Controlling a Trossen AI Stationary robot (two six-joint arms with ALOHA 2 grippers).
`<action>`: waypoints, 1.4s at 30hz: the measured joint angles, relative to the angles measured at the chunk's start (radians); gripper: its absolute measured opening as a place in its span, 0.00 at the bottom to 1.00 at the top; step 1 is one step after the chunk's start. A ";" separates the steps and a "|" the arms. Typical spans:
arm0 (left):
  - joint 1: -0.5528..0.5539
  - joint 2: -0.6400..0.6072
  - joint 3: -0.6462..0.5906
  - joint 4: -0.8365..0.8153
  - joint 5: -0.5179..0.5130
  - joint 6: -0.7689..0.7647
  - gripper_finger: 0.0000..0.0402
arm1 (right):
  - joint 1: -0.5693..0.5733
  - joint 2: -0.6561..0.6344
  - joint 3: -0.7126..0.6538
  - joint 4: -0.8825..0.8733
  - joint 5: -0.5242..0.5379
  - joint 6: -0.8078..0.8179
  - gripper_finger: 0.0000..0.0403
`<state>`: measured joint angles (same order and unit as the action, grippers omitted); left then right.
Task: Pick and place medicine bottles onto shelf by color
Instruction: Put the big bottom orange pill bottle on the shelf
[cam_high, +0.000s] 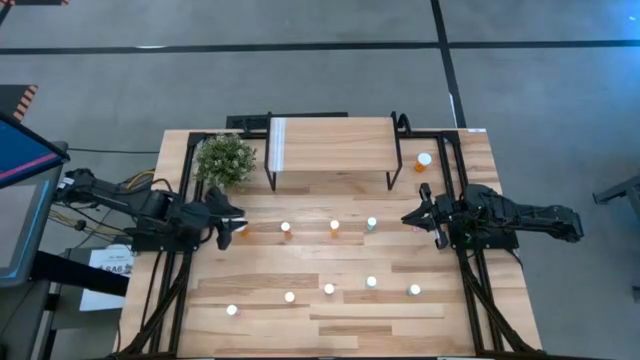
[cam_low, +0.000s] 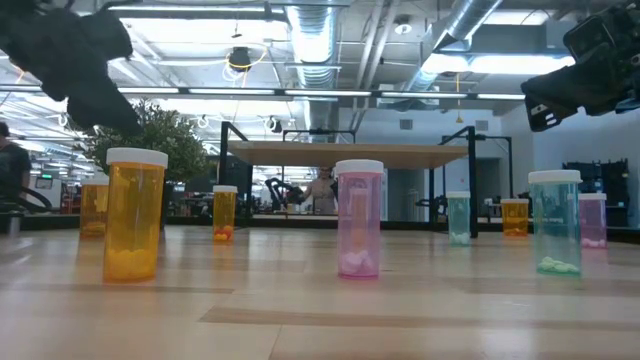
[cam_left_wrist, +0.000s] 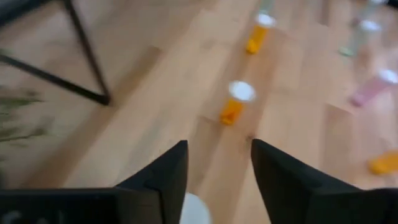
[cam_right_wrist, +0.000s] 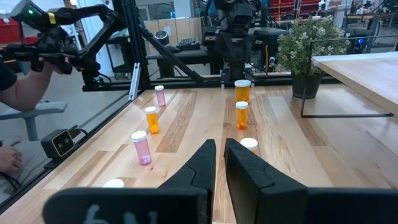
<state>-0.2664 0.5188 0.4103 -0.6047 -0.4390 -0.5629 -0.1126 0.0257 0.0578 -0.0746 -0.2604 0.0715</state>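
The light-wood shelf (cam_high: 330, 145) stands at the table's far middle, nothing on it. A far row of bottles holds three orange ones (cam_high: 286, 230) and a green one (cam_high: 371, 224). A near row (cam_high: 329, 289) holds several more. One orange bottle (cam_high: 424, 160) stands right of the shelf. My left gripper (cam_high: 228, 226) is open at the leftmost orange bottle (cam_high: 243, 228); its white cap (cam_left_wrist: 194, 209) shows between the fingers (cam_left_wrist: 217, 149). My right gripper (cam_high: 412, 218) hovers right of the green bottle, fingers nearly together and empty (cam_right_wrist: 220, 163).
A potted plant (cam_high: 225, 158) stands left of the shelf, just beyond my left gripper. Black frame rails (cam_high: 180, 200) run along both table sides. A person's arm (cam_right_wrist: 18, 87) shows beyond the table's edge. In the low view the near-row bottles (cam_low: 359, 218) stand in front.
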 joint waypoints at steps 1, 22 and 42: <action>0.003 0.005 0.000 -0.009 -0.027 -0.018 0.45 | 0.000 0.000 0.000 0.000 0.000 0.000 0.15; 0.060 0.203 0.343 -0.190 -0.002 -0.007 0.51 | 0.000 0.000 0.000 0.000 0.000 0.000 0.15; 0.083 0.624 0.440 -0.574 0.209 -0.115 0.88 | 0.000 0.000 0.000 0.000 0.000 0.000 0.15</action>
<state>-0.1833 1.1432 0.8501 -1.1788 -0.2305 -0.6782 -0.1123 0.0260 0.0582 -0.0746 -0.2601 0.0713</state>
